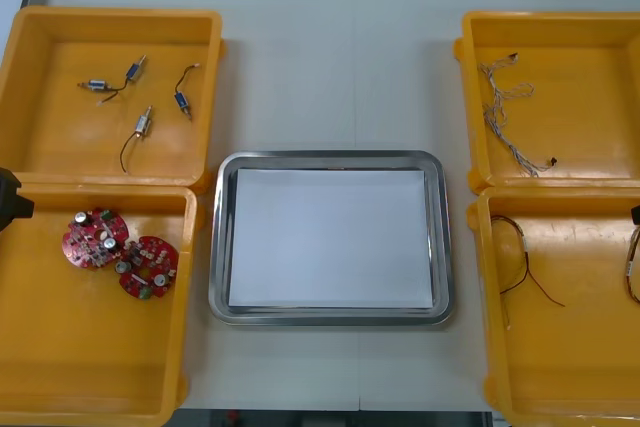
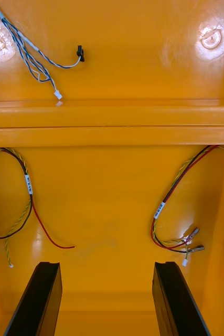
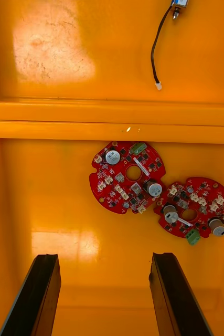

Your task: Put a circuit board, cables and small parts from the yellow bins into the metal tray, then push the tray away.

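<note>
Left gripper [image 3: 105, 257], spread, over two circuit boards [image 3: 127, 176] — right gripper [image 2: 106, 264], spread, over two red-and-yellow cables [image 2: 28, 210]; four small metal parts [image 1: 143, 122] in another yellow bin [image 1: 60, 152]

Glossy plastic yellow bins [image 1: 110, 162]; shiny metal tray [image 1: 330, 159].

Overhead lighting is bright and even across the surface [image 1: 330, 67]; the metal tray [image 1: 222, 247] carries thin reflections along its polished rim, and shadows are faint and soft-edged. Left wrist view: broad glare patches noted on the floors of both yellow bins [image 3: 54, 47]. Right wrist view: two small round highlights noted on the far bin [image 2: 211, 37].
</note>
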`<state>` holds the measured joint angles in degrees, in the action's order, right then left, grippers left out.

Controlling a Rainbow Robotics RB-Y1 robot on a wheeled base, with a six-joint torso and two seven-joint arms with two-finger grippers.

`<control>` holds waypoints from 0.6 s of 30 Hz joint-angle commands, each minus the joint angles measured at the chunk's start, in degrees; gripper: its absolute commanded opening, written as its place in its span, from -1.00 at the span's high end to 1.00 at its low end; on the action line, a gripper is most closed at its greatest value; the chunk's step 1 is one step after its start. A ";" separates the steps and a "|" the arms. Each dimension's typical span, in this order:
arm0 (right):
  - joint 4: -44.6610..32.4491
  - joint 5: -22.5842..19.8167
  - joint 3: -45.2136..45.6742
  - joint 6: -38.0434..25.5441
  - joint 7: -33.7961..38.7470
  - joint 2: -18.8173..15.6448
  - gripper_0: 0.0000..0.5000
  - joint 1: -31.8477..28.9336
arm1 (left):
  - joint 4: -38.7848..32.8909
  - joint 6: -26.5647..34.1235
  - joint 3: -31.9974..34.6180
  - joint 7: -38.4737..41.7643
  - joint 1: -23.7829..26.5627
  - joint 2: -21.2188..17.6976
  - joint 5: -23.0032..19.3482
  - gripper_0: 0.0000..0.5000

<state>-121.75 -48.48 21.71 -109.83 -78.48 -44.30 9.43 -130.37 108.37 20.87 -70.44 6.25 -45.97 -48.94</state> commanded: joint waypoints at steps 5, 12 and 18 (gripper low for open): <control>-0.68 -0.30 1.93 -0.17 1.75 0.53 -1.00 -0.73 | -1.46 -0.53 1.19 -3.65 -0.80 0.62 -0.19 -1.00; -0.68 -0.30 1.93 -0.17 1.75 0.53 -1.00 -0.73 | -1.46 -0.53 1.19 -3.65 -0.80 0.62 -0.19 -1.00; -0.68 -0.30 1.93 -0.17 1.75 0.53 -1.00 -0.73 | -1.46 -0.53 1.19 -3.65 -0.80 0.62 -0.19 -1.00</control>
<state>-121.75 -48.48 21.71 -109.83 -78.48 -44.30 9.43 -130.37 108.37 20.87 -70.44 6.25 -45.97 -48.94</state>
